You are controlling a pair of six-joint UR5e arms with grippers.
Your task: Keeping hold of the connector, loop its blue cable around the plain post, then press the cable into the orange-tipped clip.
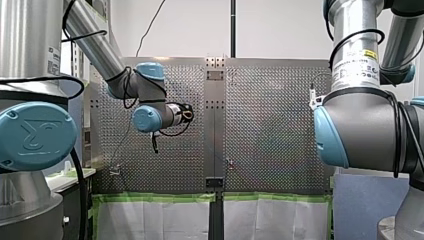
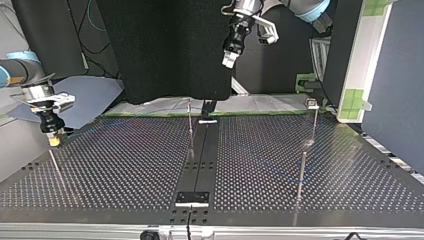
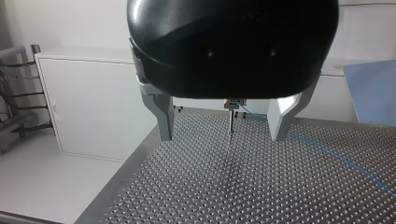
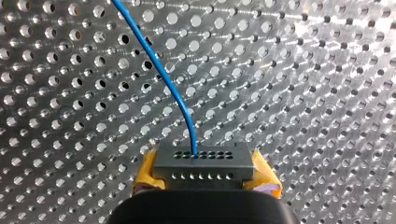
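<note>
My right gripper (image 2: 53,140) is clamped on the connector (image 4: 203,164). Its yellow pads (image 4: 147,171) squeeze the dark block from both sides, so the blue cable (image 4: 163,77) leaves the block's face freely and arcs away ahead of the gripper over the perforated tabletop (image 2: 125,170). That grip, I judge, lets the arm steer the cable without kinking it at the plug. In the top view this gripper hangs at the middle left of the frame, pointing straight down, low over the tabletop's left side, its arm entering from the left edge. My left gripper (image 2: 228,60) is spread wide and empty. It is held high at the upper middle of that frame, well apart from the work, seemingly to leave the route free. Between its fingers (image 3: 164,119), well ahead, stands a plain slim post (image 3: 232,116), with the cable running just beside it. A slim post (image 2: 190,127) stands near the top view's middle; by my reading no loop is made yet.
</note>
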